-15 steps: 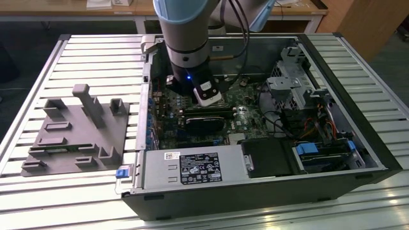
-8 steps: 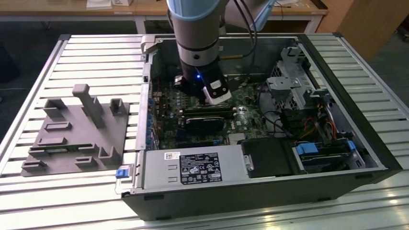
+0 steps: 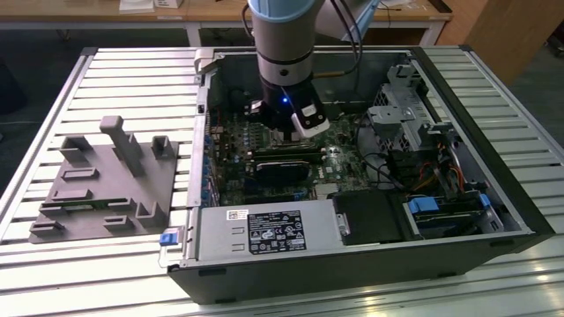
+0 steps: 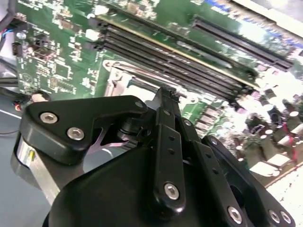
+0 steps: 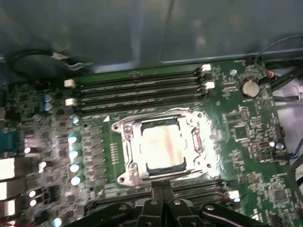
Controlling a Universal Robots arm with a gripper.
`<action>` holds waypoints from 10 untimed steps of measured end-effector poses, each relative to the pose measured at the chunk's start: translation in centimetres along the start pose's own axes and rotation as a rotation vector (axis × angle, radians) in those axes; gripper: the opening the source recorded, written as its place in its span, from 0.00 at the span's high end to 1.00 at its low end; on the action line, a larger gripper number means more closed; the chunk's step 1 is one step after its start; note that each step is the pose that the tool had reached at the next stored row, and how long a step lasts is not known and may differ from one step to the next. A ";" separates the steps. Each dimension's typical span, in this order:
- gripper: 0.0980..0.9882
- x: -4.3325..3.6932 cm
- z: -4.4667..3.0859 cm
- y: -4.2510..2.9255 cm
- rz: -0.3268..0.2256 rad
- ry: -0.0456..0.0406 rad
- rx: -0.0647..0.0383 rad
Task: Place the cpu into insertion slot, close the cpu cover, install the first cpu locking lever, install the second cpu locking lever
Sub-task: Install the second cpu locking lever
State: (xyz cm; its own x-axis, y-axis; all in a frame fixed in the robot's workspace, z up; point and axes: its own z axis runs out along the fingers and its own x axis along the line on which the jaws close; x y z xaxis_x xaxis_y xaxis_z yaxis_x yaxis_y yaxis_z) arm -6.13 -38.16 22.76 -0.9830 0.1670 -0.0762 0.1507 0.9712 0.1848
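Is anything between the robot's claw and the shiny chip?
Nothing visible is. In the first wrist view the gripper sits just beside the metal cover that frames the chip in its socket, with green board crowded with small parts around them and the long black memory slots beyond.

No text can be read. A white barcode sticker [image 3: 238, 213] and a black label [image 3: 276, 232] with small white print and marks are seen on the power supply [image 3: 263, 234] in the exterior view; their lettering is too small to be made out. White silkscreen marks are seen on the motherboard [image 5: 241, 123] in both wrist views, but no characters can be told apart.
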 end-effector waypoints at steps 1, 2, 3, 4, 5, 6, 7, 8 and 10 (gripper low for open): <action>0.99 -0.11 0.07 0.23 0.000 -0.0001 0.002; 0.99 -0.20 0.13 0.47 0.000 -0.0002 0.005; 0.99 -0.30 0.21 0.72 -0.001 -0.0003 0.008; 0.99 -0.39 0.28 0.97 -0.001 -0.0005 0.011; 0.99 -0.48 0.35 1.21 -0.001 -0.0006 0.014; 0.99 -0.59 0.42 1.45 -0.002 -0.0006 0.018; 0.99 -0.70 0.49 1.66 -0.002 -0.0005 0.021; 0.99 -0.82 0.56 1.83 -0.002 -0.0004 0.026; 0.99 -1.03 0.68 2.17 -0.003 0.0005 0.035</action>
State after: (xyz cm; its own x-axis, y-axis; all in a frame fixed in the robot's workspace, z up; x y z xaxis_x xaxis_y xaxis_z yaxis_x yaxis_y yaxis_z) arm -4.72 -36.11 22.57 -0.9835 0.1644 -0.0761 0.1517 0.9770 0.1498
